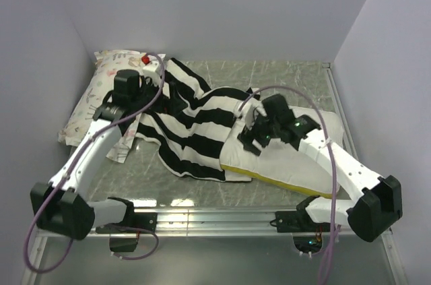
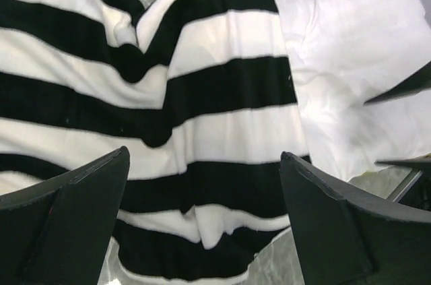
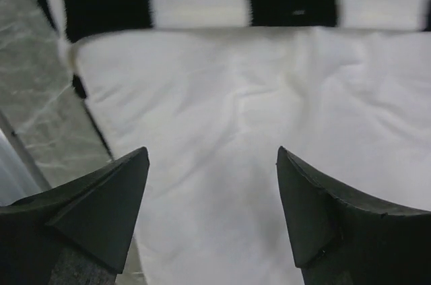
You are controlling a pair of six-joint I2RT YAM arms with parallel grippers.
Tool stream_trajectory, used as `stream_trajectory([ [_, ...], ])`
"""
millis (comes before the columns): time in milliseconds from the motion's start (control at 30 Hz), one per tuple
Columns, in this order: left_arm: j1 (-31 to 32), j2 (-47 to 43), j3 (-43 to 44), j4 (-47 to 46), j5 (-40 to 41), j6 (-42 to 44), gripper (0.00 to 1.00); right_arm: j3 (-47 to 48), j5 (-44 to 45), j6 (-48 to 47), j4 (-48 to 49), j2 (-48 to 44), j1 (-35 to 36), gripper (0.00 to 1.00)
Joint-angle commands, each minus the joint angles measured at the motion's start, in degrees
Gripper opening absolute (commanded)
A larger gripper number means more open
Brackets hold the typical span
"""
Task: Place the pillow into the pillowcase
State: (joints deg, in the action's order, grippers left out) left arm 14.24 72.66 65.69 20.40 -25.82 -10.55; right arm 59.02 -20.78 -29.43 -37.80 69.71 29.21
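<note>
Left gripper (image 2: 203,157) hangs over the pillowcase (image 2: 202,96) with its jaws spread wide and nothing between them; on my left wrist feed I see only black and white stripes below the gap. Right gripper (image 3: 212,152) stands wide as well, empty, poised over the pillow (image 3: 229,137), whose creased white cover fills most of that feed.

From the overhead camera, the pillowcase lies crumpled in a loose heap at the middle of the table (image 1: 283,73), running from the far left towards the near centre. The pillow sits to its right, flat on the table, with its yellow band (image 1: 269,177) along the near edge. Most of the pillow is bare. The striped cloth overlaps the end nearest the middle of the table, and in the right wrist feed the striped edge runs straight across the white cover. I cannot tell whether that end is inside the case or merely under it.

Off at the far left, a printed pillow (image 1: 84,110) lies against the wall, beside the left arm.
</note>
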Motion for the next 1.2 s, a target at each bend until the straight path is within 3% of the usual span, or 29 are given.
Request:
stream_trajectory([
  [0, 0.0, -4.53, -7.57, -0.9, 1.83, 1.84, 0.99, -7.41, 3.71, 3.93, 0.6, 1.64, 6.28, 0.84],
  [133, 2.54, -14.1, -14.88, -2.2, 0.42, 3.51, 0.99, -9.89, 8.81, 7.28, 6.15, 8.67, 9.11, 0.84],
  [200, 7.71, -16.84, -19.17, -4.13, 4.62, 2.73, 0.99, -8.94, 9.52, 9.03, 9.74, 13.49, 9.11, 0.8],
  [300, 18.17, -19.13, -22.79, -6.24, 15.17, 1.23, 0.96, -5.34, 6.99, 13.42, 13.27, 17.11, 7.27, 0.59],
  [333, 20.19, -18.96, -23.41, -8.95, 17.02, 0.97, 0.9, -4.28, 5.06, 14.65, 13.98, 17.65, 6.48, 0.44],
  [367, 23.0, -18.53, -24.02, -10.37, 19.21, 0.7, 0.87, -3.14, 1.91, 16.75, 14.33, 18.17, 5.86, 0.37],
  [400, 23.9, -17.74, -23.94, -11.78, 21.76, 0.27, 0.84, -0.69, 0.23, 17.91, 14.6, 19.4, 5.77, 0.28],
  [433, 24.51, -15.21, -23.51, -13.01, 22.48, 0.26, 0.78, 0.47, -1.18, 18.96, 14.69, 19.84, 5.86, 0.11],
  [500, 25.83, -11.77, -20.79, -15.21, 24.4, -0.09, 0.74, 2.66, -5.58, 22.21, 15.82, 20.64, 5.86, 0.0],
  [700, 27.95, -0.86, -15.33, -19.95, 29.33, -0.88, 0.67, 3.73, -10.42, 26.53, 18.29, 22.57, 5.59, 0.0],
  [800, 28.04, 1.86, -14.98, -21.99, 33.81, -0.79, 0.58, 2.59, -12.53, 28.11, 19.25, 23.01, 5.07, 0.0],
  [833, 27.95, 3.43, -14.72, -21.55, 35.21, -0.79, 0.5, 2.15, -13.23, 28.55, 19.78, 22.92, 4.89, 0.0],
  [900, 27.95, 5.02, -13.93, -20.67, 36.81, -0.18, 0.46, 1.18, -13.59, 29.34, 21.45, 22.84, 4.63, 0.0],
  [1100, 27.95, 8.11, -12.08, -17.86, 35.5, 0.7, 0.32, 2.23, -17.02, 33.56, 23.03, 25.47, 2.61, 0.0],
  [1167, 28.04, 7.93, -11.29, -17.42, 32.78, 1.05, 0.18, 2.5, -17.63, 34.43, 23.56, 25.91, 2.52, 0.0],
])
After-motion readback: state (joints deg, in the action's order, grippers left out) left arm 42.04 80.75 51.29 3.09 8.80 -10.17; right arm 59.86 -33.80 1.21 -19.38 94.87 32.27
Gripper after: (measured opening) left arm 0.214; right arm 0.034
